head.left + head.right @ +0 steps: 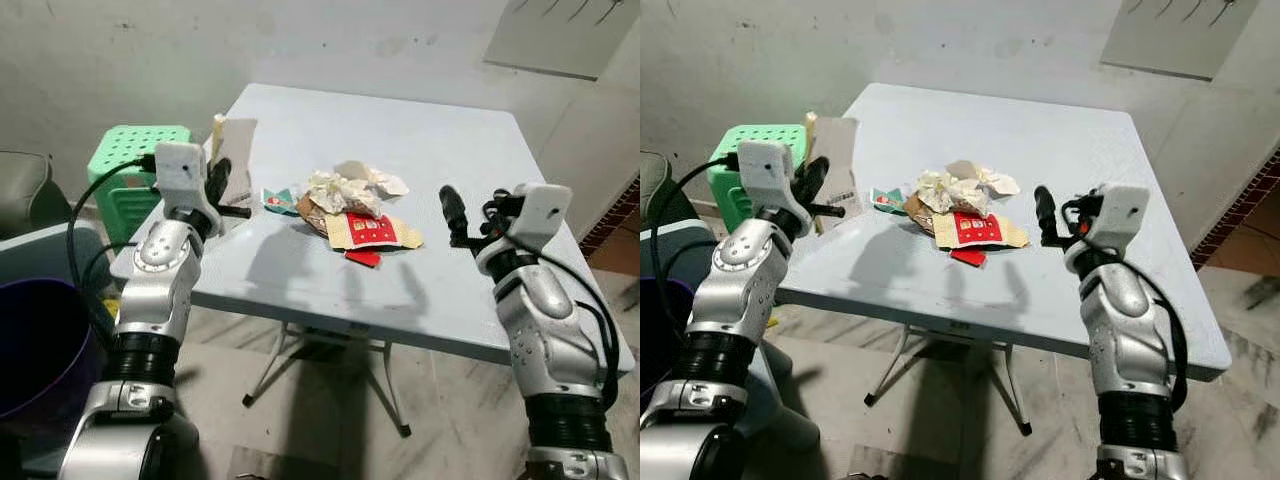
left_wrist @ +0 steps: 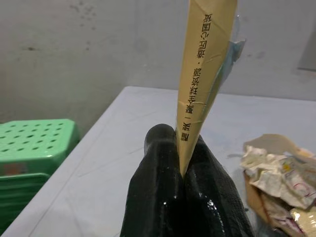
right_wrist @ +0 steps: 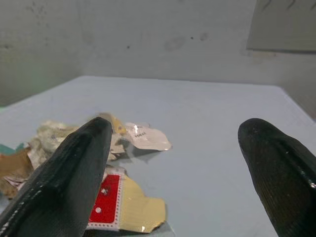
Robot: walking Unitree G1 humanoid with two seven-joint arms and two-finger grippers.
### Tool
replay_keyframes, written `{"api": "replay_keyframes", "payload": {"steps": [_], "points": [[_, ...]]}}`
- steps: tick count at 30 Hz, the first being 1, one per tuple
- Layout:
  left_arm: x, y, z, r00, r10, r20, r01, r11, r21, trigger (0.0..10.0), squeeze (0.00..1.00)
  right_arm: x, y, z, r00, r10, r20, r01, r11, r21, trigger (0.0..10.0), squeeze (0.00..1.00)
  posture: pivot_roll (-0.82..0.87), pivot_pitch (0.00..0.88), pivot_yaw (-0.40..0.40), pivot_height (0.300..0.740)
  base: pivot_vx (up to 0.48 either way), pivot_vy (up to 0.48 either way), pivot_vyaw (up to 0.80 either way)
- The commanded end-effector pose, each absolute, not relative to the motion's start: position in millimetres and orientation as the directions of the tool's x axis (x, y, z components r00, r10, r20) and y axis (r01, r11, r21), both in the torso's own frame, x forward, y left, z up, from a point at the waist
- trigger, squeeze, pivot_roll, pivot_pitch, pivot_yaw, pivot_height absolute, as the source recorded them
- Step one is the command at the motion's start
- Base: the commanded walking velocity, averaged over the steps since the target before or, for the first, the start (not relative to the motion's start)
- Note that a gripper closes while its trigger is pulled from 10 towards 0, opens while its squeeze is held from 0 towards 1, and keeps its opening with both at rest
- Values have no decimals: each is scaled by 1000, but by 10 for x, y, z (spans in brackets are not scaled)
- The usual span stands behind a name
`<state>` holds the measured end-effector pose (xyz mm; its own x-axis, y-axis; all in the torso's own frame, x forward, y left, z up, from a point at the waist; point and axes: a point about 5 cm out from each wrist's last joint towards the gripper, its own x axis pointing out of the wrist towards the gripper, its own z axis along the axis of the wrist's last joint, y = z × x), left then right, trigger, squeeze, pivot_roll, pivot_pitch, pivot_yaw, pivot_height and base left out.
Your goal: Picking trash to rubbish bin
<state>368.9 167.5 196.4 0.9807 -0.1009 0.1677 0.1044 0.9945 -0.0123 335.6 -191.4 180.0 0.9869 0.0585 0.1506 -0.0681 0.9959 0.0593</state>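
1. Pale blue folding tabletop point(image 1: 400, 150) stands against a stained whitish wall, and every place below is given from the heap of rubbish at its middle.
2. That trash pile point(image 1: 350, 210) is crumpled white paper, brown scraps and a red-and-tan printed wrapper point(image 1: 372, 232), with a small teal packet point(image 1: 279, 200) just beside it on the robot's left.
3. Left of the pile, above the tabletop's left edge, the left gripper point(image 2: 183, 173) has its fingers pressed together, pinching a flat tan piece of card point(image 2: 202, 74) by its lower end. The card stands upright and clear of the tabletop, so it looks already lifted and ready to be carried off.
4. Further left of the pile, off the tabletop, sits a green plastic stool point(image 1: 130, 165). Below that, near the robot's left side, is the dark purple rubbish bin point(image 1: 40, 350), open-topped. It is likely where the card should go, which would mean swinging the left arm outward and down.
5. Right of the pile, the right gripper point(image 3: 177, 163) hovers low over bare tabletop with its fingers spread wide and pointing level toward the wall, holding nothing. It appears poised to reach for the next piece.
6. Most of the rubbish is not yet cleared, so the task seems at an early stage.
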Motion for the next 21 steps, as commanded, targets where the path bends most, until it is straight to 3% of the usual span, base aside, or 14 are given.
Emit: {"api": "replay_keyframes", "payload": {"steps": [1, 4, 21], "points": [[3676, 1675, 1981, 977, -77, 197, 79, 997, -5, 10000, 0, 3355, -1935, 1771, 989, 38, 145, -45, 998, 45, 10000, 0, -54, 0, -32, 740, 0, 0, 0], [3623, 1621, 1879, 972, -78, 220, 82, 997, -10, 10000, 0, 3329, -1895, 1748, 984, 36, 174, -30, 999, -39, 10000, 0, -60, 0, -29, 740, 0, 0, 0], [3577, 1561, 1682, 977, -98, 188, 94, 995, 29, 10000, 0, 3202, -1817, 1538, 987, 29, 159, -24, 999, -36, 10000, 0, -68, 0, -24, 740, 0, 0, 0]]}}
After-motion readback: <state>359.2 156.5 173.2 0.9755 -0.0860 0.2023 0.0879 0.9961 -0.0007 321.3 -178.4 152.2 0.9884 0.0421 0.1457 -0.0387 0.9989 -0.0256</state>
